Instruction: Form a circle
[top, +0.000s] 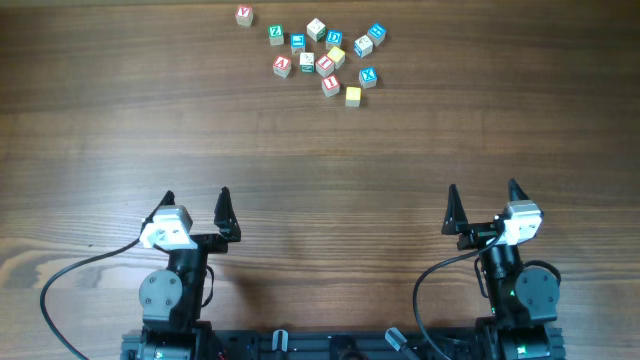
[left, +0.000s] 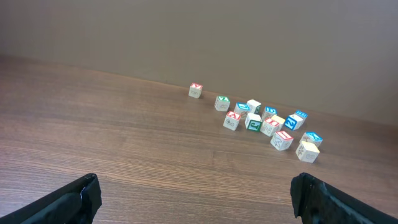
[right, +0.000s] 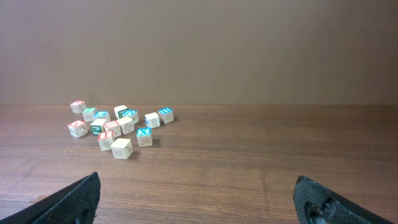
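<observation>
Several small wooden letter cubes (top: 325, 63) lie in a loose scatter at the far middle of the table, with red, green, blue and yellow faces. One red-lettered cube (top: 244, 15) sits apart at the far left of the scatter. A circle is not in view. My left gripper (top: 196, 195) stands open at the near left, far from the cubes, with nothing between its fingers. My right gripper (top: 483, 186) stands open at the near right, also holding nothing. The left wrist view shows the cubes (left: 254, 122) far ahead to the right of my left gripper (left: 194, 186). The right wrist view has the cubes (right: 122, 147) ahead to the left of my right gripper (right: 196, 183).
The wooden table (top: 320, 150) stretches bare between the grippers and the cubes. Black cables (top: 60, 290) loop beside each arm base at the near edge. A plain brown wall (right: 199, 50) stands behind the table's far edge.
</observation>
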